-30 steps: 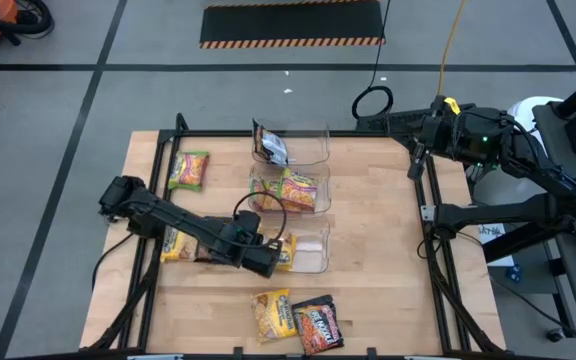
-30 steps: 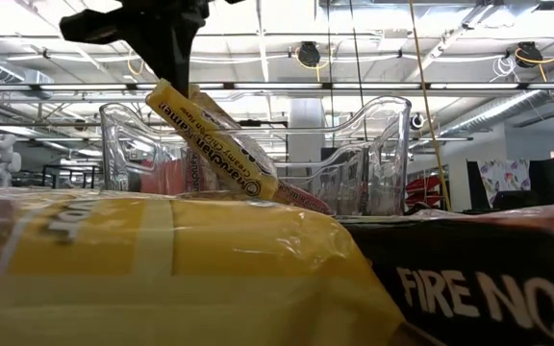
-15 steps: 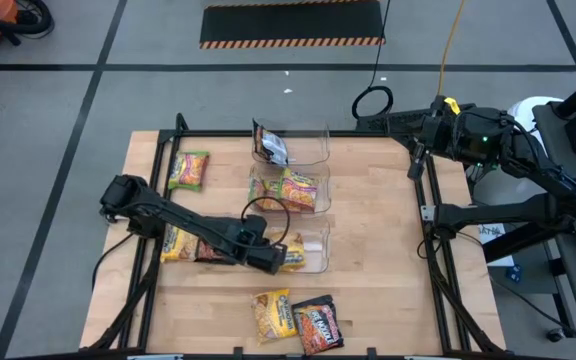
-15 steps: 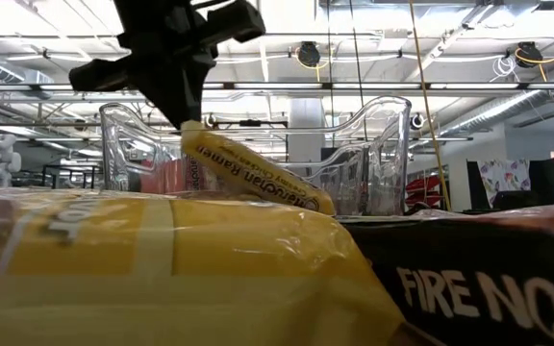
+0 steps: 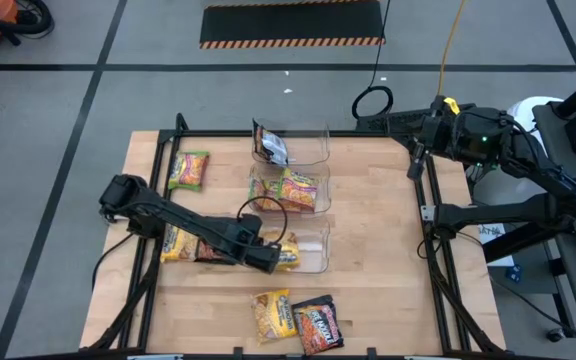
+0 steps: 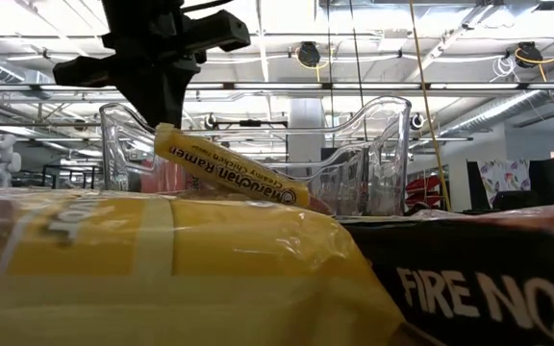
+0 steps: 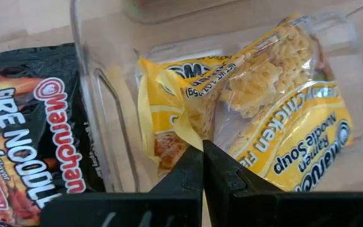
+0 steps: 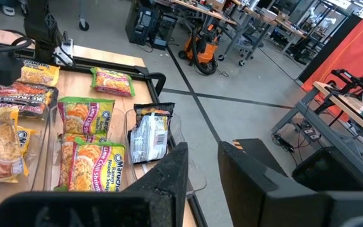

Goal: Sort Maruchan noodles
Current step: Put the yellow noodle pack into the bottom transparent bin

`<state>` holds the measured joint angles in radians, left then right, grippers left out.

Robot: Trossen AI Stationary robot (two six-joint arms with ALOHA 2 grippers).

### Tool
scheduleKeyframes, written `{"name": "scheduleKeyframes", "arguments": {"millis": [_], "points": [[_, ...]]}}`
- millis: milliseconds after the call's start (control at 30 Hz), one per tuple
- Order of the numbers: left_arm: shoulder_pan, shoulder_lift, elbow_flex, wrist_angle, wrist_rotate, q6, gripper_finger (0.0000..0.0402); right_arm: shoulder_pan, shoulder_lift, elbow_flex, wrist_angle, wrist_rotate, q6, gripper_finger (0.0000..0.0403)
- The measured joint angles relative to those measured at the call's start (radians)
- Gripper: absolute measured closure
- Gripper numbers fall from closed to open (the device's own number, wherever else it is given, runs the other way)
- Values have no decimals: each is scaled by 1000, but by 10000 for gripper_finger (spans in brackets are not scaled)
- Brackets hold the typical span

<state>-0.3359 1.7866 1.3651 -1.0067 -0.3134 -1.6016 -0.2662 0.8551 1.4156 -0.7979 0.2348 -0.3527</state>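
My left gripper (image 5: 271, 259) reaches from the table's left to the near clear bin (image 5: 313, 262) and is shut on a yellow Maruchan packet (image 5: 289, 251). In the low view the packet (image 6: 229, 173) slants down from the gripper (image 6: 164, 113) into the bin. The middle bin (image 5: 288, 205) holds green-yellow packets (image 5: 290, 186). A dark packet (image 5: 271, 146) leans in the far bin. Loose packets lie flat: one green-yellow (image 5: 189, 170), two yellow (image 5: 173, 243) (image 5: 271, 314), two dark (image 5: 209, 251) (image 5: 316, 324). My right gripper (image 8: 203, 165) waits open beyond the table's far right corner. My left gripper pinches the yellow packet by its crimped end edge (image 7: 191, 131) between the two shut fingers (image 7: 188, 173). It comes from the table's left, slanting downward. The held end (image 6: 168, 137) is up and the packet tilts down into the near bin; its low end is hidden.
The three bins stand in a column at the table's middle. A black frame rail (image 5: 426, 210) runs along the right side. Bare wood (image 5: 378, 250) lies between the bins and that rail. The dark Fire Noodle packet (image 7: 24, 132) lies just outside the near bin's left wall.
My left gripper has moved a little toward the near bin, staying shut on the yellow packet. The packet has tipped from a steep slant to a flatter one, its held end sinking toward the bin.
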Motion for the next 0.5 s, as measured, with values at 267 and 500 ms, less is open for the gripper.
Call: {"name": "scheduleKeyframes", "arguments": {"millis": [267,500], "points": [[-3,-32,0,-90,6,-4,401,0,15,0,0,0,0,321],[0,-31,0,-94,29,77,401,0,22,0,0,0,0,321]]}}
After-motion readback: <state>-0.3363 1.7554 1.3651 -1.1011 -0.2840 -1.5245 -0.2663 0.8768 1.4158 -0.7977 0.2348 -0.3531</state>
